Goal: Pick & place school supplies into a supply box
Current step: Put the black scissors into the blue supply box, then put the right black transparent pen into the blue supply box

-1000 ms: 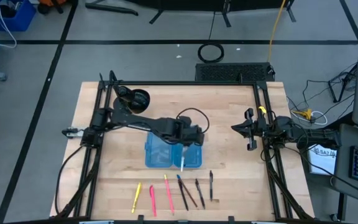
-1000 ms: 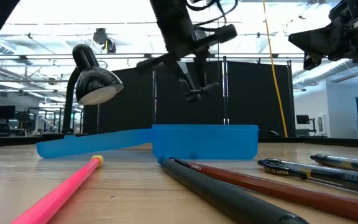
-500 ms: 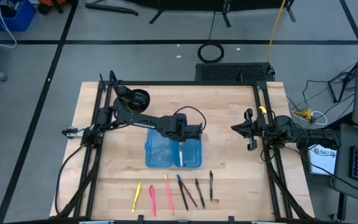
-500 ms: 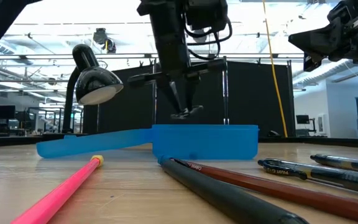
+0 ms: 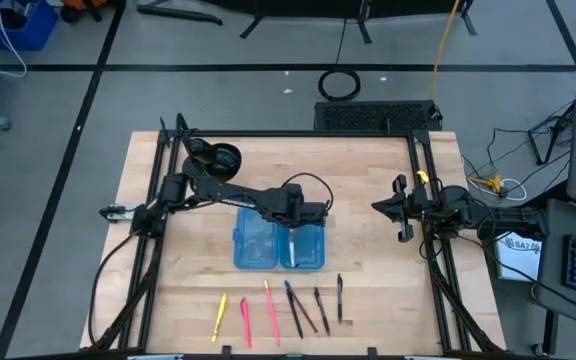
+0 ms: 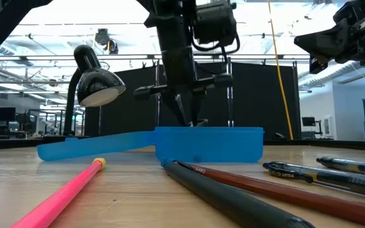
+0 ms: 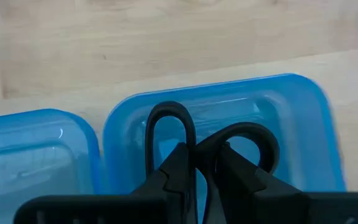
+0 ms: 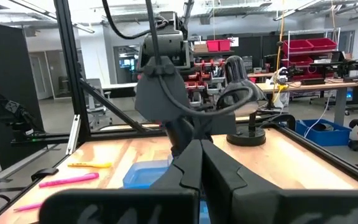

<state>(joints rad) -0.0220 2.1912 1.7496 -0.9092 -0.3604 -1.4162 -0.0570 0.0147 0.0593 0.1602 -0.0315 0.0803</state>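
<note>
Over the supply box [image 5: 278, 245], the left gripper [image 5: 295, 232] reaches straight down, clamping the scissors [image 7: 194, 149] upright, handles toward the box floor.

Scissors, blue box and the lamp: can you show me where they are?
scissors [image 7: 169, 134]: left wrist view, on the left black handle loop.
blue box [image 5: 253, 245]: high view, on its left half.
lamp [image 6: 97, 85]: low view, on the shiny black shade.

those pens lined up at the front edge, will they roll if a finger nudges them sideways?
Probably. The pens look thin and round, lying loose on bare wood table, so a sideways nudge would likely roll them. Likely stiff and light. They lie close together, so one may knock its neighbour.
</note>
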